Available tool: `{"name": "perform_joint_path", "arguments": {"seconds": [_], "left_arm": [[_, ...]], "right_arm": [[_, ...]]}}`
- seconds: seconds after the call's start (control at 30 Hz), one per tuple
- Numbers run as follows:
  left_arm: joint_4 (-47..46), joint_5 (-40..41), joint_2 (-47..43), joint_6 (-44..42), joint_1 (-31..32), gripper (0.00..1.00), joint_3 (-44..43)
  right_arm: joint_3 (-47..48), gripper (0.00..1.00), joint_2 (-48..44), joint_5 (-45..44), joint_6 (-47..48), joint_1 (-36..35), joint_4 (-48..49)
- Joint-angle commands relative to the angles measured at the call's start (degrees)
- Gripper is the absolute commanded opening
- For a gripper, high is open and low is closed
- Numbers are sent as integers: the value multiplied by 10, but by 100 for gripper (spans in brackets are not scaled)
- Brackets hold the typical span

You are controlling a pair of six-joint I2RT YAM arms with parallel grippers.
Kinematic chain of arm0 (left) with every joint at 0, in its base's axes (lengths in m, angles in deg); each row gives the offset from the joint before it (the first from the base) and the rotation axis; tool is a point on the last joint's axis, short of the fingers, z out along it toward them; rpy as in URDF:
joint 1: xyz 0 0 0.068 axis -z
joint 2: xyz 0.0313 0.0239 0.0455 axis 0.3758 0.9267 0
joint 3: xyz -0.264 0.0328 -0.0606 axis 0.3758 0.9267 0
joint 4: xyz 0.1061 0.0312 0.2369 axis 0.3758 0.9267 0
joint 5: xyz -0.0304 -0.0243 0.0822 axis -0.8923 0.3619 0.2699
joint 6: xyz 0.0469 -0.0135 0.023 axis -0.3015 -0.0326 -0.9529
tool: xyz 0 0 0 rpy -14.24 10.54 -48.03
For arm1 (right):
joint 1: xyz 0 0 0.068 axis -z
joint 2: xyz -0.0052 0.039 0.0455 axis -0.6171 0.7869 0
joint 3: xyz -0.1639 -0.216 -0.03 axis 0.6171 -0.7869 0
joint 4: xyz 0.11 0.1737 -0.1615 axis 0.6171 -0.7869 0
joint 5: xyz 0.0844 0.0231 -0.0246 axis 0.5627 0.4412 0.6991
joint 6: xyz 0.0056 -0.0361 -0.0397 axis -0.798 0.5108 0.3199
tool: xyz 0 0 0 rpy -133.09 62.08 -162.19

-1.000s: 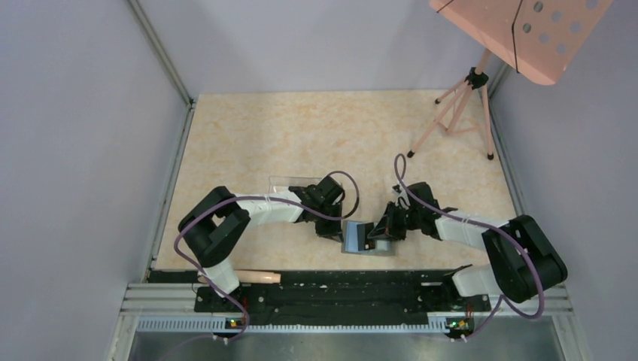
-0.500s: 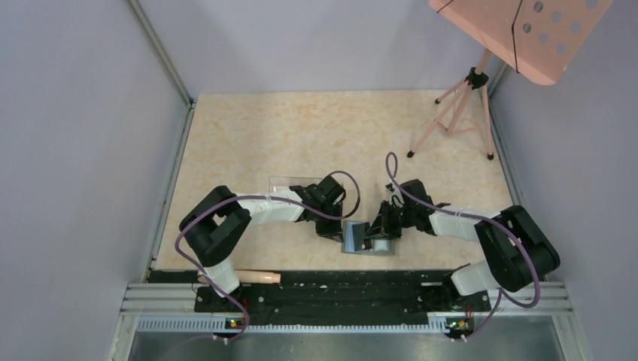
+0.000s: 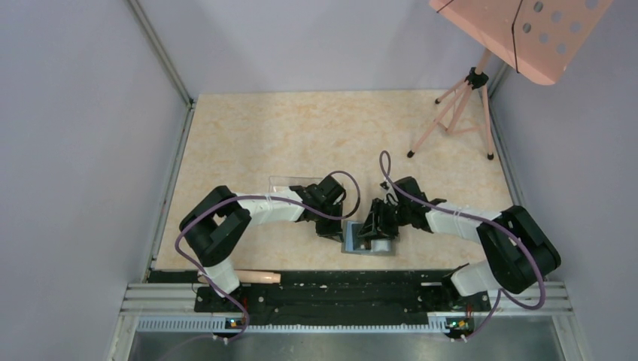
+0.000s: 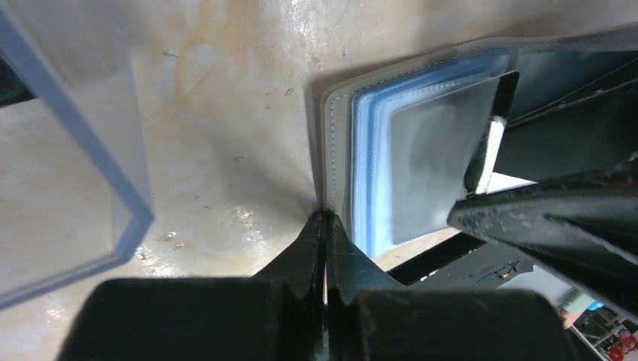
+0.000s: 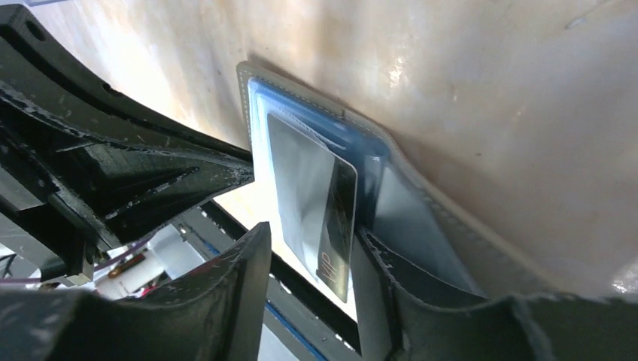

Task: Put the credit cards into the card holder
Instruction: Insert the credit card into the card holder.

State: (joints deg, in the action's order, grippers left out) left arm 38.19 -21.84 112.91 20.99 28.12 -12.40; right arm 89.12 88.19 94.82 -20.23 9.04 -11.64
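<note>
Black plastic, the credit card (image 5: 316,218) stands between the parted jaws of my right tool (image 5: 312,248), part-way into a clear sleeve of the gray card holder (image 4: 338,135) — which my left tool (image 4: 325,226), closed, pinches by its edge on the bench (image 4: 226,113). Best now, I judge: nudge the card's outer end straight ahead, square to the sleeve — left grip firm.

card holder (image 3: 350,241): gray bifold, lying open | credit card (image 5: 333,226): black, half inside sleeve
</note>
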Motion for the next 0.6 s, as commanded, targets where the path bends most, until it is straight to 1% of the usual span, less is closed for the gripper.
{"name": "perform_joint_path", "arguments": {"seconds": [0.0, 0.13, 0.33, 0.43, 0.53, 0.57], "left_arm": [[8, 15, 22, -4, 13, 0, 1], [9, 13, 24, -6, 13, 0, -3], [9, 11, 25, -6, 14, 0, -6], [11, 10, 25, -6, 15, 0, -10], [13, 7, 23, -4, 17, 0, -14], [13, 6, 23, -3, 18, 0, -15]], "right_arm": [[10, 48, -22, -68, 31, -13, -65], [15, 56, -26, -77, 32, -21, -72], [30, 58, -2, -74, 34, -30, -69], [40, 54, 16, -62, 26, -38, -60], [45, 43, 35, -46, 1, -45, -40], [48, 41, 41, -42, -5, -48, -35]]}}
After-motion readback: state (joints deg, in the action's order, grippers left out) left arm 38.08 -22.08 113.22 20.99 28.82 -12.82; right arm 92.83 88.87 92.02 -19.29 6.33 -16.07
